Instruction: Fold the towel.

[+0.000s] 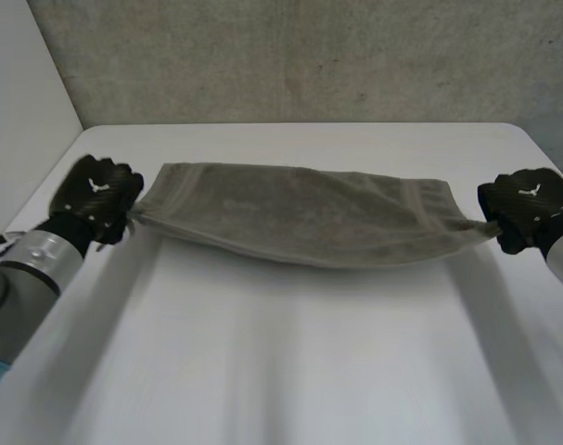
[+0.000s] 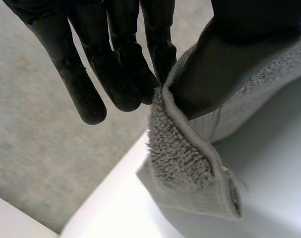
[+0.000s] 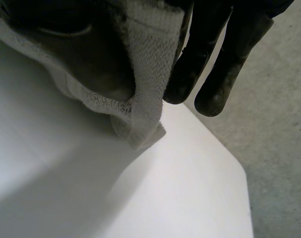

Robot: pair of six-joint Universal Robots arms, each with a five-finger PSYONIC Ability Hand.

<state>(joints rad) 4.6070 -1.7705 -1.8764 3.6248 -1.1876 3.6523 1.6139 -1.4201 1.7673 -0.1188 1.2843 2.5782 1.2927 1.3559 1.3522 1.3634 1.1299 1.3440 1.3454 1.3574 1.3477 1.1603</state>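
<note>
A grey-green towel (image 1: 300, 213) hangs stretched between my two hands, sagging in the middle just above the white table (image 1: 290, 371). My left hand (image 1: 97, 193) holds its left end. In the left wrist view the thumb (image 2: 224, 64) pinches the towel's hem (image 2: 185, 158) against the straight fingers (image 2: 115, 64), and a corner dangles below. My right hand (image 1: 527, 206) holds the right end. In the right wrist view the towel (image 3: 140, 64) is clamped between thumb and fingers (image 3: 214, 59), with a corner drooping toward the table.
A grey concrete wall (image 1: 309, 56) rises behind the table's far edge. Beyond the table's right corner (image 3: 239, 173) lies grey floor (image 3: 279, 129). A white wall (image 1: 21, 93) stands at the left.
</note>
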